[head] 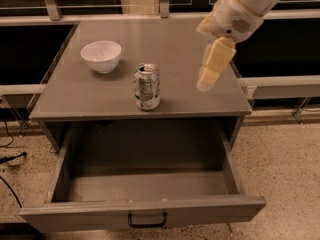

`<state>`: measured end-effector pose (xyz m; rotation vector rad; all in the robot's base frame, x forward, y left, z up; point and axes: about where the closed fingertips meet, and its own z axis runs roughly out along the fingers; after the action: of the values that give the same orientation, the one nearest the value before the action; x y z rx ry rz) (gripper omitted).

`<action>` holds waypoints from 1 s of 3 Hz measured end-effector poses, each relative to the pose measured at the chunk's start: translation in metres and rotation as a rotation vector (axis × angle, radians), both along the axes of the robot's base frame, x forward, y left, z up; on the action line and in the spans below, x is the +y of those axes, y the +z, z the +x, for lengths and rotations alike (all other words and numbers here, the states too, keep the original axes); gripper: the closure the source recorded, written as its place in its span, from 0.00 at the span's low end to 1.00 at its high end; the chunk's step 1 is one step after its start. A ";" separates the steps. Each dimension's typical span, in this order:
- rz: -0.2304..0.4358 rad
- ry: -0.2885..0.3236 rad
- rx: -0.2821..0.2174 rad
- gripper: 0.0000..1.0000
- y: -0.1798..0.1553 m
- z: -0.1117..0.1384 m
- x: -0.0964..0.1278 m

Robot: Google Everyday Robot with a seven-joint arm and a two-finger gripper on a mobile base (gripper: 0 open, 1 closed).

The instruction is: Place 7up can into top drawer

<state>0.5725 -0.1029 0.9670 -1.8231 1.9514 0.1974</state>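
The 7up can (147, 86) stands upright near the front edge of the grey tabletop (175, 49), its pull-tab top showing. The top drawer (145, 184) below is pulled fully out and holds nothing; its dark handle (147, 220) sits at the centre of the front panel. My gripper (206, 82) hangs on the cream arm (235, 9) above the right part of the tabletop, to the right of the can and apart from it. It holds nothing.
A white bowl (101, 56) sits on the tabletop behind and to the left of the can. Metal rails run along the dark wall behind the table. Black cables (10, 159) lie on the speckled floor at the left.
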 end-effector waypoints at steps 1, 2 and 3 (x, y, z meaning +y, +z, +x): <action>0.018 0.040 0.017 0.00 -0.005 0.002 0.022; 0.018 0.040 0.017 0.00 -0.005 0.002 0.022; 0.029 0.048 0.029 0.00 -0.013 0.004 0.026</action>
<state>0.5768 -0.0765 0.9539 -1.8596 1.9156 0.2670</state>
